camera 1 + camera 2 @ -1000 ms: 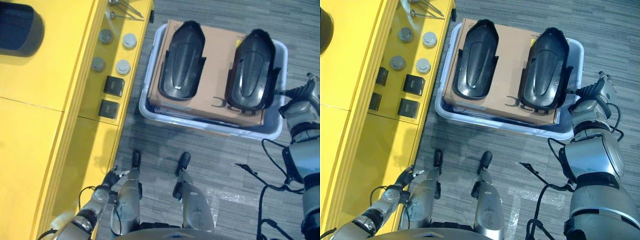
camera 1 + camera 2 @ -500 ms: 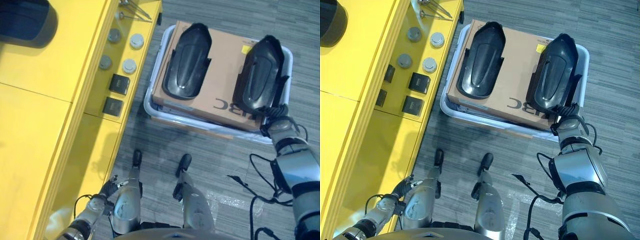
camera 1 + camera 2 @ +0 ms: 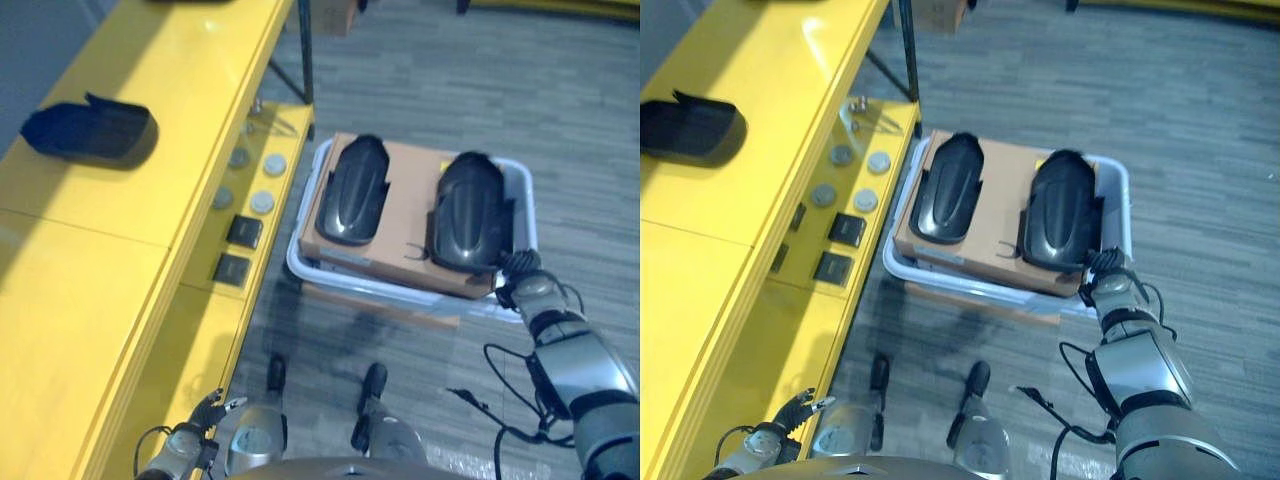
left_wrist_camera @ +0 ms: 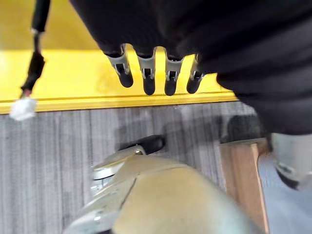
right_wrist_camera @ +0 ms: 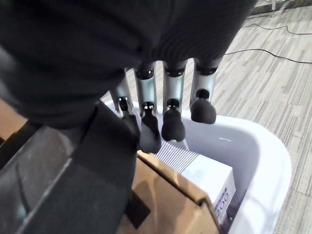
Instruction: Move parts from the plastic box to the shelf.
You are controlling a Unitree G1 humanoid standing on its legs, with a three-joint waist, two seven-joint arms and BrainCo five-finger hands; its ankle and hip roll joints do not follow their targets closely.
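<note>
Right hand (image 3: 1108, 287): at near end of right black part (image 3: 1062, 225); fingers (image 5: 171, 124) closed, clamping it
Part axis: lengthwise away from hand
Left hand (image 4: 156, 78): far off; fingers straight

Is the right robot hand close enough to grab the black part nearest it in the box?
Probably yes. The right robot hand is already at the near end of the black part on the cardboard in the plastic box, fingers closed, nothing in between.

head eyes: overhead, share plastic box (image 3: 520, 180) | wrists: close
</note>
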